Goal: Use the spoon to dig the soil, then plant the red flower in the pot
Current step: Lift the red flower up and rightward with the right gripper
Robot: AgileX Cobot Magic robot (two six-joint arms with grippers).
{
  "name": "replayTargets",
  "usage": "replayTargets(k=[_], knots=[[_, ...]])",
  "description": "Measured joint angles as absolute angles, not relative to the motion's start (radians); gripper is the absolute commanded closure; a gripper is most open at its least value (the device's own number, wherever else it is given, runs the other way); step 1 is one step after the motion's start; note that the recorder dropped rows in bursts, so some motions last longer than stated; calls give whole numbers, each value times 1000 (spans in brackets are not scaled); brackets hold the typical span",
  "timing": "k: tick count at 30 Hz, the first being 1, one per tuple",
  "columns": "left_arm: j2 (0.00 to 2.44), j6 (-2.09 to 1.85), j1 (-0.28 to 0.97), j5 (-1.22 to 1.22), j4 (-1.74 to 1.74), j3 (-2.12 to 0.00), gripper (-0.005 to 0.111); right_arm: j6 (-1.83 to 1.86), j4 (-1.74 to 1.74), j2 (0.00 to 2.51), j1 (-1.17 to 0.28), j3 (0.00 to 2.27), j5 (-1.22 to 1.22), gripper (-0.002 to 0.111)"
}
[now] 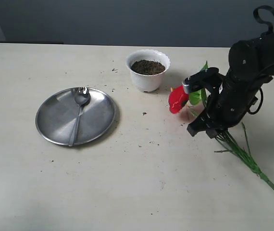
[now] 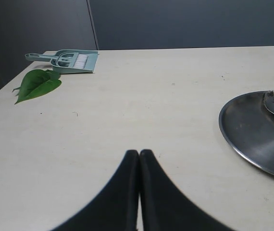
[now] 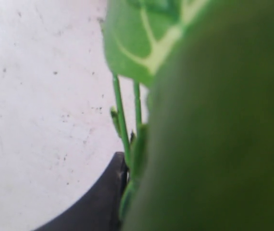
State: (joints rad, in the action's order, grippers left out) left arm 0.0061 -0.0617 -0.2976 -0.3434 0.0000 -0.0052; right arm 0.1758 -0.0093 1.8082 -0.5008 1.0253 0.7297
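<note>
Grasping the red flower [image 1: 178,99] by its thin stems, my right gripper [image 1: 202,130] sits low near the pot [image 1: 146,83]; my left gripper [image 2: 139,161] is clenched on nothing. Spoon [image 1: 78,113] lies on the steel plate [image 1: 55,122]. Risks, as I judge them: slim stems slipping or twisting in the hold; trailing stem ends dragging on the tabletop [image 1: 142,187]; bloom nudging the pot and spilling soil [image 1: 147,67].

Soft, even light covers the pale surface [image 1: 142,192] (shadows are faint). Close up, the green leaf is badly blurred.
</note>
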Motion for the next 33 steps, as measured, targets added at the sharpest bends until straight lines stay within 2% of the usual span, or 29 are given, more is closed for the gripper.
replayTargets(k=[25,33], knots=[[6,-62,-298,-343,0,-5,107,-12,-129,1298,-498,1013,537,109],[6,-62,-298,-343,0,-5,107,-29,-106,1217,-389,975,540,109]])
